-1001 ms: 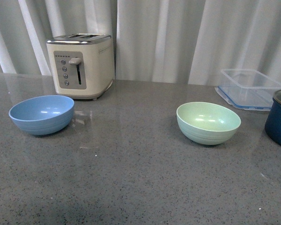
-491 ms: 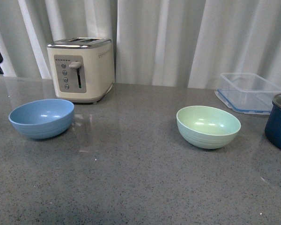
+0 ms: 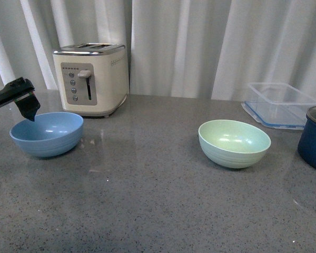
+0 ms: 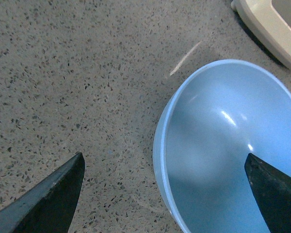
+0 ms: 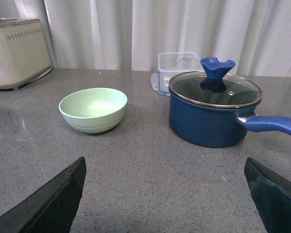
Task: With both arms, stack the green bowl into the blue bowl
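One green bowl (image 3: pixel 234 143), one blue bowl (image 3: pixel 47 134), one toaster (image 3: pixel 92 76), one pot (image 5: pixel 208 116), one container (image 3: pixel 282 103).

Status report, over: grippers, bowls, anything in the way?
Left gripper open, astride round light-blue plastic bowl rim. Right gripper open, short of round mint-green plastic bowl. Bowls apart, unstacked. Nothing between them.

Grey speckled worktop (image 3: pixel 147 200), glossy, with faint reflections. Standing on it, left to right in the front view:
- Cream two-slot toaster (image 3: pixel 92 76) at the back.
- Blue bowl (image 3: pixel 46 132), upright, in front of the toaster and slightly left, not touching it.
- Green bowl (image 3: pixel 234 142), upright, right of centre, well apart from the blue bowl.
- Clear blue-rimmed container (image 3: pixel 282 100), back right.
- Dark blue saucepan (image 5: pixel 211 116) with glass lid (image 5: pixel 214 90), far right, near the container.
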